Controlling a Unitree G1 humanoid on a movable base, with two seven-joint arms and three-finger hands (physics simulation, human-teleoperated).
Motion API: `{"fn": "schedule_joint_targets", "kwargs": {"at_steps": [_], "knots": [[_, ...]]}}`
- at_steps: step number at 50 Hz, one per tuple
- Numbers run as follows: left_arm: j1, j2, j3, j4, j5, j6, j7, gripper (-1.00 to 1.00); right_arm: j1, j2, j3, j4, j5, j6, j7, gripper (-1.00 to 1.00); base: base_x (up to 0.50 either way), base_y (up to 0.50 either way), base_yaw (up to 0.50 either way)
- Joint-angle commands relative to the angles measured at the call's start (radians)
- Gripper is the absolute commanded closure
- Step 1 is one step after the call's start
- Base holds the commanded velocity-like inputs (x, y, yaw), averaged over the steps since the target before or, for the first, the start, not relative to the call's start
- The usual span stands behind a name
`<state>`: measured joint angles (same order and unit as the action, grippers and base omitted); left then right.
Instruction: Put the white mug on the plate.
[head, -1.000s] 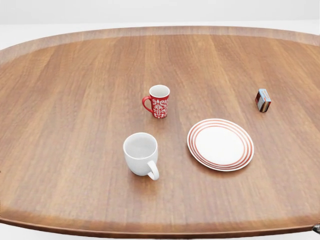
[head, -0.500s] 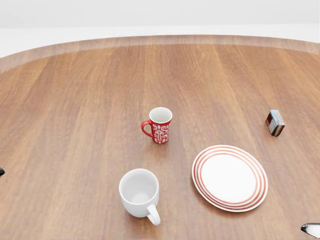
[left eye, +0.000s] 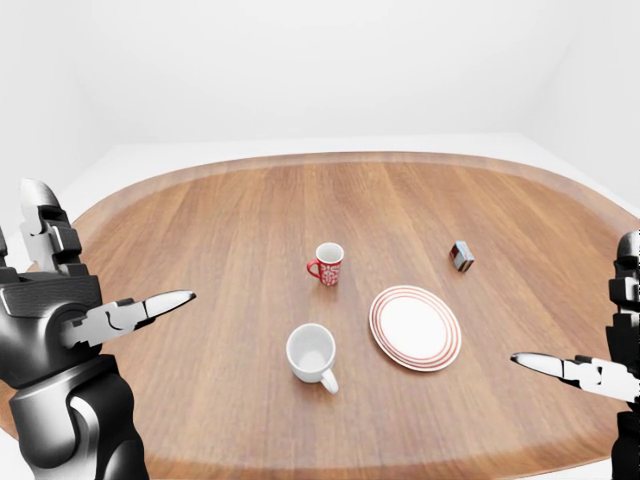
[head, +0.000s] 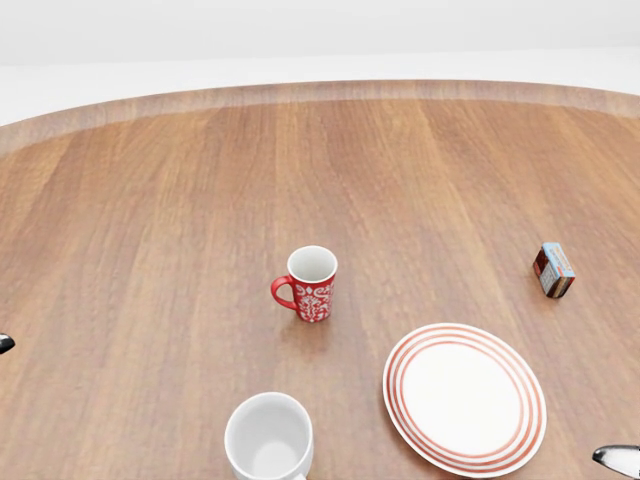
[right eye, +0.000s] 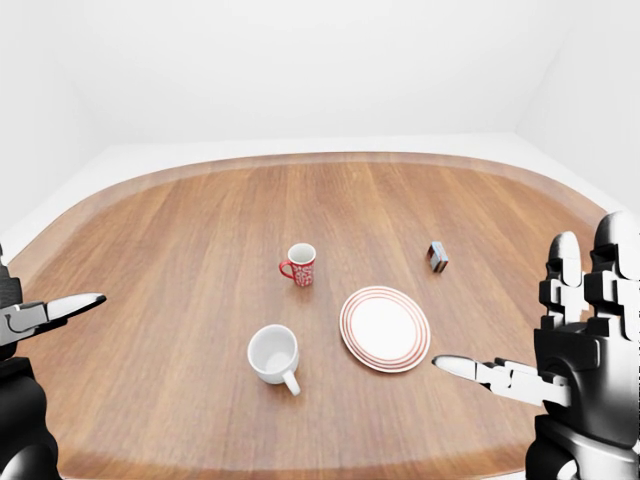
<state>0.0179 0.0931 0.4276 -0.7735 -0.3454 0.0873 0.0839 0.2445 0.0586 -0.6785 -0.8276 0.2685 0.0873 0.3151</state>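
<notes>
Oval wooden table (left eye: 200, 230) in a white room; left hand (left eye: 60, 315) and right hand (right eye: 575, 370) spread wide, holding nothing.

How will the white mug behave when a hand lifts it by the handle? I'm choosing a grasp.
The white mug looks rigid and glazed, so probably slippery under the fingers. It stands upright and looks empty, likely light. Its wide body should resist tipping, but held by the one handle it may swing. Both hands, left hand and right hand, are open and apart from it.
</notes>
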Motion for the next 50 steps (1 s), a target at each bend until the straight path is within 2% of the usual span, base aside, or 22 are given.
{"fn": "schedule_joint_targets", "kwargs": {"at_steps": [1, 4, 7, 12, 13, 15, 16, 18, 20, 21, 25, 26, 31, 34, 35, 38, 39, 42, 44, 50], "knots": [[0.0, 0.0, 0.0, 0.001, 0.001, 0.0, 0.0, -1.0, -0.001, -0.001, 0.04, 0.003, -0.038, 0.0, 0.001, -1.0, 0.0, 0.0, 0.0], [0.0, 0.0, -0.002, -0.001, 0.003, 0.0, 0.001, -1.0, -0.014, -0.016, 0.055, -0.006, -0.069, 0.0, -0.009, -1.0, 0.0, 0.0, 0.0], [0.002, -0.001, -0.003, -0.005, 0.005, 0.0, 0.0, -1.0, -0.05, -0.054, 0.112, -0.027, -0.158, 0.0, -0.024, -1.0, 0.0, 0.0, 0.0], [-0.001, 0.0, -0.002, -0.006, 0.004, 0.0, 0.0, -1.0, -0.124, -0.129, 0.252, -0.033, -0.364, 0.0, -0.006, -1.0, 0.0, 0.0, 0.0], [0.0, -0.001, -0.003, -0.004, 0.005, 0.0, -0.001, -1.0, -0.161, -0.177, 0.327, -0.025, -0.466, 0.0, 0.007, -1.0, 0.0, 0.0, 0.0], [0.001, -0.001, -0.003, -0.008, 0.004, 0.0, -0.001, -1.0, -0.225, -0.222, 0.422, -0.013, -0.588, 0.0, 0.057, -1.0, 0.0, 0.0, 0.0], [-0.003, 0.002, 0.003, -0.01, -0.001, 0.0, 0.001, -1.0, -0.262, -0.259, 0.505, 0.007, -0.694, 0.0, 0.089, -1.0, 0.0, 0.0, 0.0], [-0.003, 0.002, 0.002, -0.009, -0.001, 0.0, 0.002, -1.0, -0.311, -0.267, 0.592, 0.049, -0.823, 0.0, 0.156, -1.0, 0.0, 0.0, 0.0], [-0.001, 0.0, -0.002, -0.005, 0.003, 0.0, 0.001, -1.0, -0.36, -0.243, 0.65, 0.1, -0.924, 0.0, 0.207, -1.0, 0.0, 0.0, 0.0], [0.0, 0.0, -0.002, -0.007, 0.004, 0.0, 0.0, -1.0, -0.401, -0.245, 0.719, 0.167, -1.012, 0.0, 0.24, -1.0, 0.0, 0.0, 0.0], [-0.005, 0.004, 0.006, -0.011, -0.006, 0.0, 0.003, -1.0, -0.498, -0.178, 0.805, 0.325, -1.229, 0.0, 0.365, -1.0, 0.0, 0.0, 0.0], [-0.005, 0.004, 0.005, -0.011, -0.006, 0.0, 0.004, -1.0, -0.5, -0.161, 0.794, 0.331, -1.247, 0.0, 0.379, -1.0, 0.0, 0.0, 0.0], [-0.006, 0.005, 0.007, -0.01, -0.008, 0.0, 0.004, -1.0, -0.614, -0.077, 0.865, 0.47, -1.476, 0.0, 0.383, -1.0, 0.0, 0.0, 0.0], [-0.005, 0.005, 0.005, -0.007, -0.007, 0.0, 0.004, -1.0, -0.654, -0.021, 0.878, 0.521, -1.585, 0.0, 0.383, -1.0, 0.0, 0.0, 0.0], [-0.006, 0.006, 0.007, -0.005, -0.008, 0.0, 0.004, -1.0, -0.679, 0.016, 0.897, 0.55, -1.629, 0.0, 0.383, -1.0, 0.0, 0.0, 0.0], [-0.007, 0.007, 0.011, -0.003, -0.013, 0.0, 0.005, -1.0, -0.674, 0.062, 0.914, 0.566, -1.7, 0.0, 0.383, -1.0, 0.0, 0.0, 0.0], [-0.006, 0.007, 0.009, -0.004, -0.012, 0.0, 0.006, -1.0, -0.673, 0.08, 0.947, 0.59, -1.755, 0.0, 0.383, -1.0, 0.0, 0.0, 0.0], [-0.006, 0.007, 0.007, -0.006, -0.012, 0.0, 0.007, -1.0, -0.647, 0.115, 0.964, 0.613, -1.827, 0.0, 0.383, -1.0, 0.0, 0.0, 0.0], [-0.007, 0.008, 0.011, -0.005, -0.015, 0.0, 0.007, -1.0, -0.674, 0.162, 0.949, 0.671, -1.806, 0.0, 0.383, -1.0, 0.0, 0.0, 0.0], [-0.006, 0.007, 0.008, -0.002, -0.014, 0.0, 0.007, -1.0, -0.676, 0.16, 0.952, 0.784, -1.816, 0.0, 0.383, -1.0, 0.0, 0.0, 0.0]]}}
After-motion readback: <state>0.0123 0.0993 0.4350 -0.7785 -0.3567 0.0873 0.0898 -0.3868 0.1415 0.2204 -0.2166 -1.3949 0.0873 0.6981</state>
